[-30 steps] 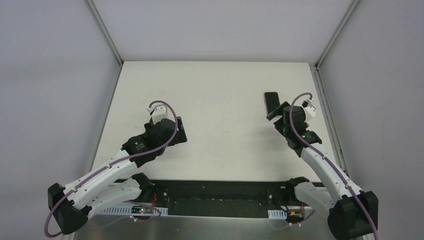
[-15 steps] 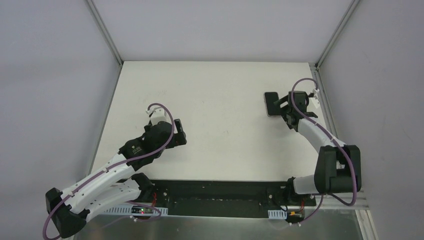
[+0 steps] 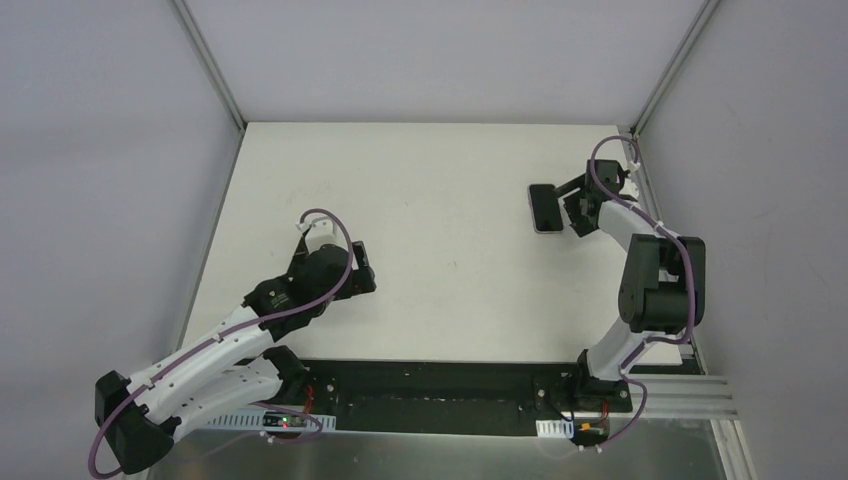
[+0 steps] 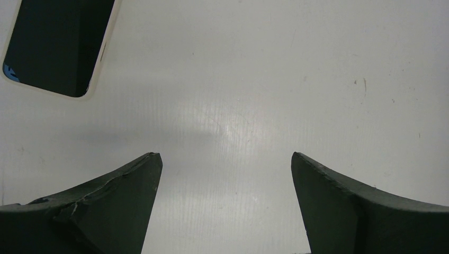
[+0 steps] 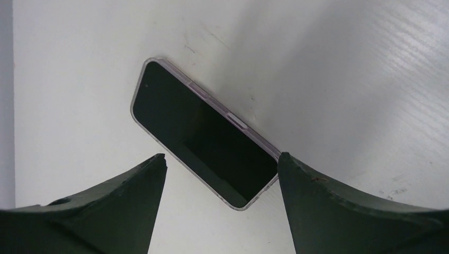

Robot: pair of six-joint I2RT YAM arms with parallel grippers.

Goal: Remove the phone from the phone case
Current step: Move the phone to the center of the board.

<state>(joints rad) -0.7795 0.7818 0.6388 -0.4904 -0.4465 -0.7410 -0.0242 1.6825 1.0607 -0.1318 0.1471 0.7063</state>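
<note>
A dark slab in a clear purple-tinted case [image 3: 545, 208] lies flat at the table's right. In the right wrist view the cased slab [image 5: 204, 133] lies diagonally, its near corner between my fingertips. My right gripper [image 3: 572, 206] [image 5: 221, 154] is open just to the right of it, holding nothing. The same slab lies ahead and to the left of my left gripper [image 4: 226, 154]. The left gripper [image 3: 362, 268] is open and empty, low over the table's left half.
The white table [image 3: 440, 200] is walled by grey panels with metal rails at the left [image 3: 210, 70] and right [image 3: 665, 70]. The right gripper is near the right rail. A black mounting strip [image 3: 430, 385] runs along the near edge.
The right arm has stretched toward the back right and its wrist has turned. The cased slab has stayed lying flat. The left gripper has drifted slightly nearer.
</note>
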